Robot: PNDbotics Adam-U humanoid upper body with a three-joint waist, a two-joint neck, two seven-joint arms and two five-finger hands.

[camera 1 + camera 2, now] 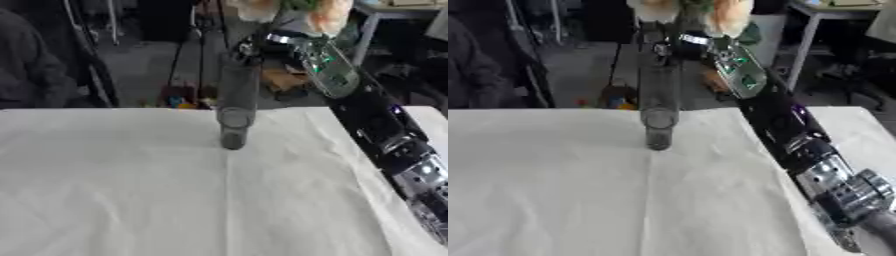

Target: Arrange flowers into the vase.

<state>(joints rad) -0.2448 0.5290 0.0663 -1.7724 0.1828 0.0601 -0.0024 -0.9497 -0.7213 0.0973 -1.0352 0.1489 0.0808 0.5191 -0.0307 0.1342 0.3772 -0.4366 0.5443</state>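
A tall clear glass cylinder vase is seen upright on the creased white tablecloth. Pale peach-and-cream flowers — soft, blurred — are held above its mouth by the right hand, its fingers curled round the stems.

A table draped in a creased white cloth carries one tall clear vase, standing upright.

This is a workshop or robotics lab, not a home; a work table under a creased white cloth stands on bare grey concrete floor; dark metal stand legs crowd behind it; a grey-framed metal bench sits far right.
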